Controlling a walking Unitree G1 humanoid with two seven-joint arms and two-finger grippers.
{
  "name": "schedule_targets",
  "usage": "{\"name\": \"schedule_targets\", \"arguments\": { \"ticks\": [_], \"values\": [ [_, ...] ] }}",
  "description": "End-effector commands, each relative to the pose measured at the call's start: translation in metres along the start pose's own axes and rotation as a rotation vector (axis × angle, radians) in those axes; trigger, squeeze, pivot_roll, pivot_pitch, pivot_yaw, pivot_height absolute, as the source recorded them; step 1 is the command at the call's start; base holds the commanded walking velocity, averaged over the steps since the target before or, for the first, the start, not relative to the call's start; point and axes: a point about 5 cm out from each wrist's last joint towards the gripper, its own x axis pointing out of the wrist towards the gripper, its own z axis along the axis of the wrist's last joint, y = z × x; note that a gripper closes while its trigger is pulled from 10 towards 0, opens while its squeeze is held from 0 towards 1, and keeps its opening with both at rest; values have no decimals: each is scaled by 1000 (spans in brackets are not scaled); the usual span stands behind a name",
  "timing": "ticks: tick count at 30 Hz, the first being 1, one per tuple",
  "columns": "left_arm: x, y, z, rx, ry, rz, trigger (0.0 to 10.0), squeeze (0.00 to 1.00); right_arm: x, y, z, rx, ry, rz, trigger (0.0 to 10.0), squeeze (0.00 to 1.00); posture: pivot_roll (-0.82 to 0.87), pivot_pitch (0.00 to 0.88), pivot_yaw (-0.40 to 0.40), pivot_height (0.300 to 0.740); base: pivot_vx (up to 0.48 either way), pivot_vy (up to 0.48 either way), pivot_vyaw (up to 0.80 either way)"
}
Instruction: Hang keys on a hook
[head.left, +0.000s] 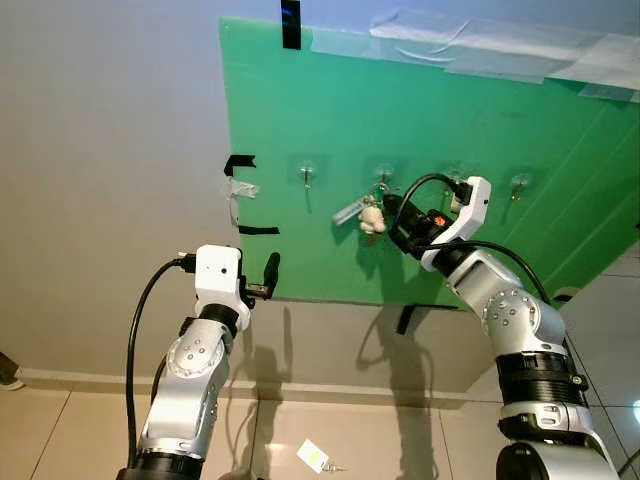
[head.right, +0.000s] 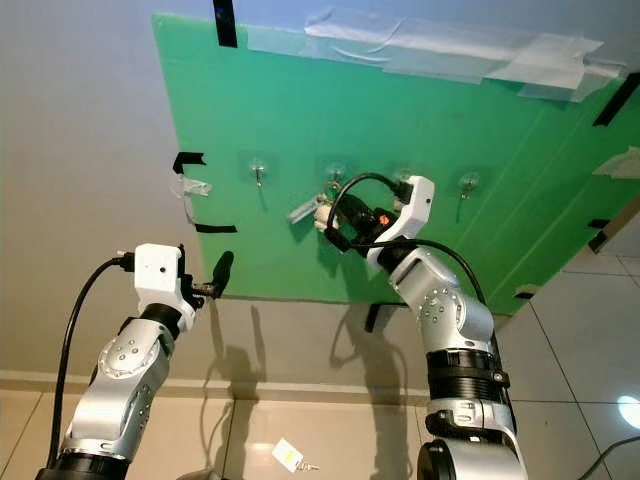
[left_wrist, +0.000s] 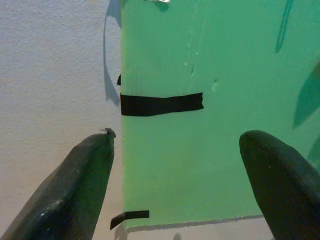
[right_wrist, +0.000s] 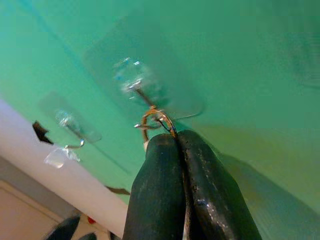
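Observation:
A green board (head.left: 420, 120) on the wall carries a row of clear hooks. My right gripper (head.left: 390, 208) is raised to the second hook (head.left: 383, 176) and is shut on the keys (head.left: 362, 214), a silver key with a pale charm dangling left of the fingers. In the right wrist view the fingertips (right_wrist: 165, 142) pinch the key ring (right_wrist: 152, 120), which touches the metal hook (right_wrist: 134, 86); I cannot tell whether the ring is over the hook. My left gripper (head.left: 270, 268) is held low by the board's lower left corner, open and holding nothing (left_wrist: 175, 145).
Three more hooks (head.left: 307, 175) (head.left: 455, 172) (head.left: 519, 183) hang bare along the board. Black tape strips (head.left: 258, 230) mark the board's left edge. A white tag with a small key (head.left: 315, 457) lies on the tiled floor between my arms.

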Motion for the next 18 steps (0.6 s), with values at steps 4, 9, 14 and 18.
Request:
{"name": "schedule_targets", "arguments": {
  "ticks": [4,9,14,18],
  "values": [
    [1,-3,0,4,8,-13,10000,0,-1,-10,12,99,-76,-49,10000,0,84,0,-32,740,0,0,0],
    [0,-4,-1,5,15,-17,10000,0,-6,-25,8,176,-73,-135,10000,0,82,0,-29,740,0,0,0],
    [1,-4,-2,9,23,-21,10000,0,-6,-29,-3,-7,5,-215,10000,1000,77,0,-27,740,0,0,0],
    [2,-4,-2,10,24,-21,10000,0,-8,-27,-7,-82,11,-239,10000,1000,76,0,-28,740,0,0,0]
  ]
}}
